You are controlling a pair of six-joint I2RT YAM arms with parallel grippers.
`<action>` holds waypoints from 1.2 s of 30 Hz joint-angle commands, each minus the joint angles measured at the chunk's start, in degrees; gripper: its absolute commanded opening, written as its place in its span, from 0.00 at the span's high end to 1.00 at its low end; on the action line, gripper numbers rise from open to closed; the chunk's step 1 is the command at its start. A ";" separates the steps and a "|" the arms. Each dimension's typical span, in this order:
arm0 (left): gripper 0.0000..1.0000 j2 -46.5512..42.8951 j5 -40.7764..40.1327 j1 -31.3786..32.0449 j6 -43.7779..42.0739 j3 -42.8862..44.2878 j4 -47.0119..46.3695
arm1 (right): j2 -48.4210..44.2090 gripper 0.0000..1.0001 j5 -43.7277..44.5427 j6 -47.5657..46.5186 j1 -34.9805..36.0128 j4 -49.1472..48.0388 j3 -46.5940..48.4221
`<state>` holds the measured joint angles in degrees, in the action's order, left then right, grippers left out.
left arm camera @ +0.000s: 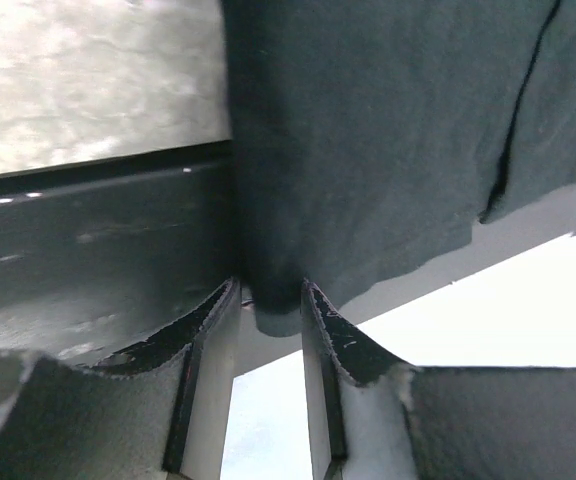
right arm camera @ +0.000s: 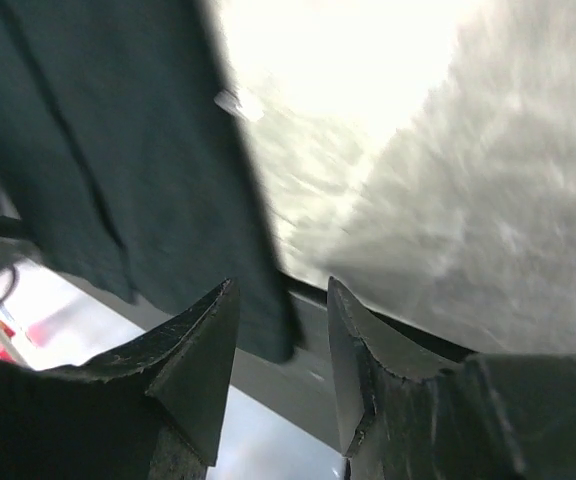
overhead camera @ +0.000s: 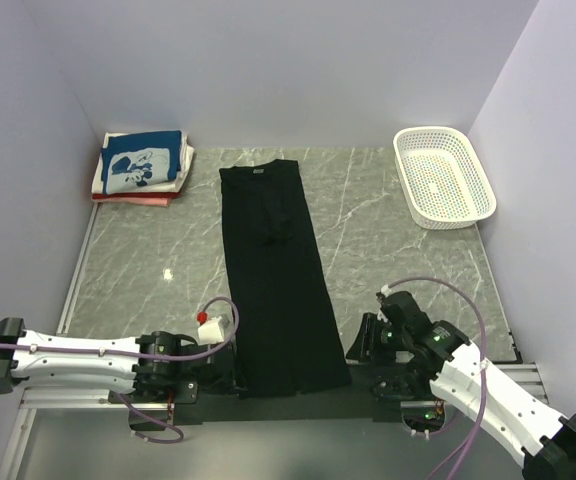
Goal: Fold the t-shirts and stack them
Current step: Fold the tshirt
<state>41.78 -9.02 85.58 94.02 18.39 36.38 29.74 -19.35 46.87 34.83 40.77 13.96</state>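
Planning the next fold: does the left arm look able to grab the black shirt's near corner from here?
Probably yes: the left gripper sits at the near corner of the black shirt, cloth between its open jaws, nothing blocking.

Narrow black t-shirt point(overhead camera: 278, 280) centre, folded stack point(overhead camera: 140, 165) left, basket point(overhead camera: 444, 177) right

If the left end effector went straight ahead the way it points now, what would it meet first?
The black t-shirt. Its near corner lies right at the mouth of the open left end effector, so the cloth comes first. Depth is unclear in the wrist view, and contact may be almost immediate.
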 commanded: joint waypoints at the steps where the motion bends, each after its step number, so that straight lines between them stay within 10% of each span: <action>1: 0.64 0.93 1.72 0.29 -1.47 -0.81 -6.32 | -1.17 0.53 -4.80 0.15 0.15 2.73 -1.99; 20: 0.72 4.89 2.16 4.86 3.28 -1.78 -9.48 | -2.75 0.55 -6.92 7.88 12.98 2.39 -6.04; 36: 1.00 2.87 -3.37 3.46 -0.75 1.64 -7.99 | 7.79 0.85 -2.53 6.39 13.34 -9.74 1.42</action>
<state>45.01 -11.16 89.65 95.66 17.19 28.42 35.90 -25.04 54.94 47.81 35.46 10.98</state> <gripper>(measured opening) 0.085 0.170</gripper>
